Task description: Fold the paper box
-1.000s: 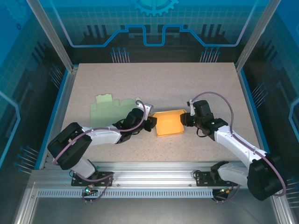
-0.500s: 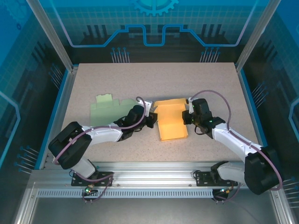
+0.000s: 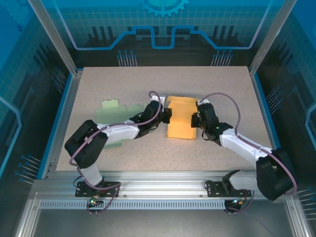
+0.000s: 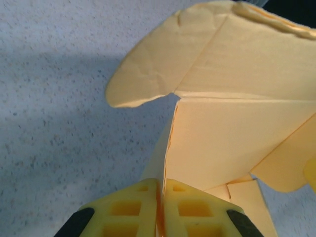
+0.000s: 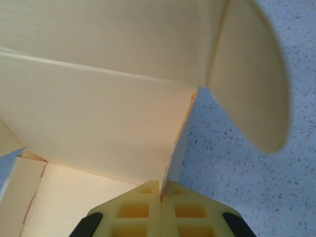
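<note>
Two claws pinch one sheet-thin thing between them on the speckled grey bench [image 3: 197,81].

At centre left of the top view lies a pale green flat paper cut-out [image 3: 111,116], with the left arm stretched over its right part. Just right of it, the left claw [image 3: 166,115] is closed to a sliver on the left side wall of the orange paper box [image 3: 181,123]. The left wrist view shows the yellow fingers [image 4: 138,207] meeting on that upright wall, with a rounded flap [image 4: 148,79] splayed out at upper left. The box sits at the middle of the frame. On its right edge the right claw [image 3: 195,120] is likewise pressed tight on the opposite wall, seen edge-on between its fingertips [image 5: 161,186].

Judged from this hold, the main risk is uneven pulling. If one arm leads, the thin walls could buckle, tear at a crease, or slide out of a claw, and the box would skew. The left arm might also drag the green cut-out.

The box's long axis runs from the upper to the lower part of the frame, tipped slightly. Its lighter flap end points toward the top edge.
</note>
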